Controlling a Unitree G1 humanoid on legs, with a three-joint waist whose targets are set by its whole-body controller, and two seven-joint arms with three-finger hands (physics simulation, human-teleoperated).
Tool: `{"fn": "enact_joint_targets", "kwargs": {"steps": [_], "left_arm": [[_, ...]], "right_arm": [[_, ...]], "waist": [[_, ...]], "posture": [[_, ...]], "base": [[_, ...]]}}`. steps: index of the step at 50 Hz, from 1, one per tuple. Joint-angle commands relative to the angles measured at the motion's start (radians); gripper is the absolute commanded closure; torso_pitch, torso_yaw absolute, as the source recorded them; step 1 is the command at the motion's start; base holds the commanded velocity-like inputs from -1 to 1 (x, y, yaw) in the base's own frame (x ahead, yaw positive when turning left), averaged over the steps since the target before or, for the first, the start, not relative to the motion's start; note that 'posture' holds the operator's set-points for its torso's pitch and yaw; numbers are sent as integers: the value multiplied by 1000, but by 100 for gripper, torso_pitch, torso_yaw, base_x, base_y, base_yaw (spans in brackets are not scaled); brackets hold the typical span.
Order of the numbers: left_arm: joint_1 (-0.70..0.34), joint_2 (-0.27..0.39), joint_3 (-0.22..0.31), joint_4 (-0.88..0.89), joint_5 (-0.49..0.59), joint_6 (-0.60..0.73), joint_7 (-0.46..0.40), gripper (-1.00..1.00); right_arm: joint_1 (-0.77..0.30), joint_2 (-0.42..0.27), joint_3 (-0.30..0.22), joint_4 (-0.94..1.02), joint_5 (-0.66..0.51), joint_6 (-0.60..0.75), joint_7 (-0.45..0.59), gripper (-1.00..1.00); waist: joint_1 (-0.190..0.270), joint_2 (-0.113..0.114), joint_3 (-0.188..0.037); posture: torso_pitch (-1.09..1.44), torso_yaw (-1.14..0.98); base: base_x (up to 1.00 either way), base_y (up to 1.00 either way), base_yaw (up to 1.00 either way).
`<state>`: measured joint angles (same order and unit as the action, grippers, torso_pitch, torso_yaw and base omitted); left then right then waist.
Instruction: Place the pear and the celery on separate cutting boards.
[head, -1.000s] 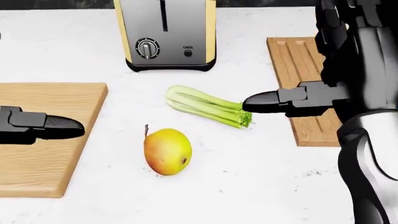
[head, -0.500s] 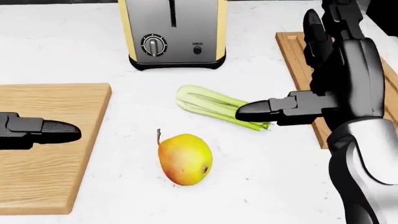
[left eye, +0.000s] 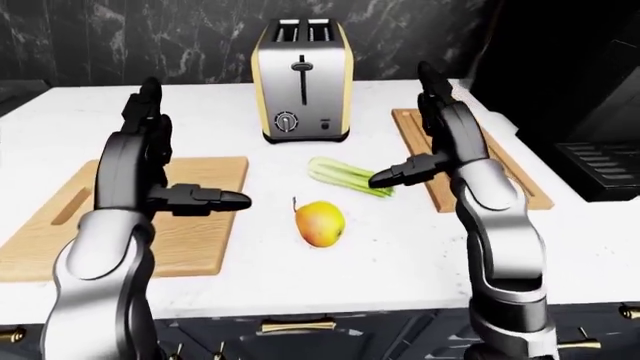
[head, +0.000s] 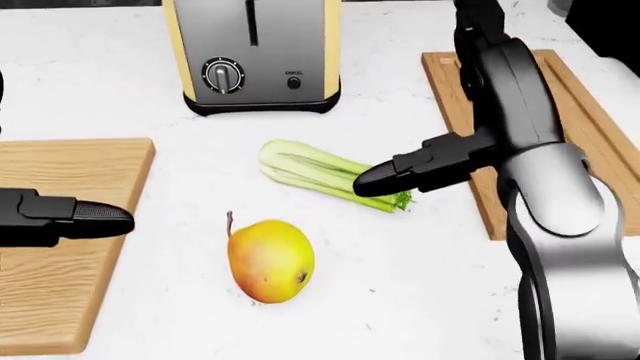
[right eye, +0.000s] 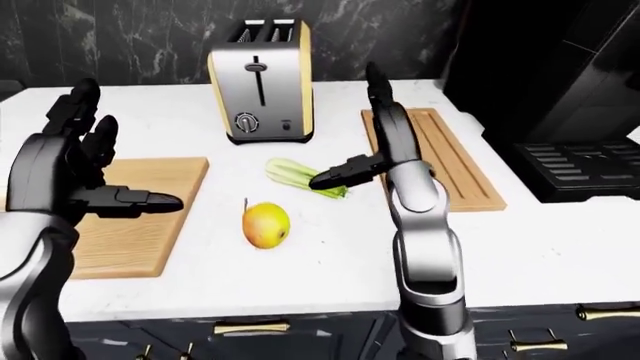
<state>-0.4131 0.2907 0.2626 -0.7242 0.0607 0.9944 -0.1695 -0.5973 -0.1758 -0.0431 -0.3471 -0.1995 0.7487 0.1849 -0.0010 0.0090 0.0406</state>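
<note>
A yellow-red pear (head: 270, 259) lies on the white counter in the middle of the head view. A green celery stalk (head: 320, 174) lies just above and to the right of it. My right hand (head: 470, 142) is open; its thumb (head: 385, 176) points left over the celery's right end and its other fingers stand upward. My left hand (left eye: 150, 172) is open and empty above the left cutting board (head: 90, 165), thumb pointing toward the pear. The right cutting board (right eye: 450, 161) lies under and to the right of my right arm. Neither board has anything on it.
A silver and yellow toaster (head: 250, 52) stands at the top of the head view, just above the celery. A dark marble wall (left eye: 150, 37) runs along the counter's top edge. Drawers with brass handles (left eye: 290, 324) sit below the counter's near edge.
The view has shifted a little, so everything sits further left. My right thumb still covers the celery's right end. The left hand has hardly moved.
</note>
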Motion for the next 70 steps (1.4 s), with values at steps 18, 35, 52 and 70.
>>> {"fn": "enact_joint_targets", "kwargs": {"steps": [18, 35, 52, 70], "left_arm": [[-17, 8, 2, -23, 12, -39, -4, -100], [5, -8, -10, -17, 38, -52, -20, -100], [2, -11, -12, -10, 43, -53, -29, -100], [25, -20, -9, -10, 47, -69, -23, -100]], "right_arm": [[-229, 62, 53, 162, -241, -31, 157, -100], [-237, 91, 61, 300, -289, -117, 158, -100], [-218, 107, 70, 383, -321, -167, 157, -100], [-145, 121, 83, 367, -358, -167, 183, -100]], "waist": [[1, 12, -21], [2, 16, -31], [1, 15, -40], [1, 13, -39]], "posture": [[0, 0], [0, 0], [0, 0], [0, 0]], "base": [[0, 0, 0], [0, 0, 0], [0, 0, 0], [0, 0, 0]]}}
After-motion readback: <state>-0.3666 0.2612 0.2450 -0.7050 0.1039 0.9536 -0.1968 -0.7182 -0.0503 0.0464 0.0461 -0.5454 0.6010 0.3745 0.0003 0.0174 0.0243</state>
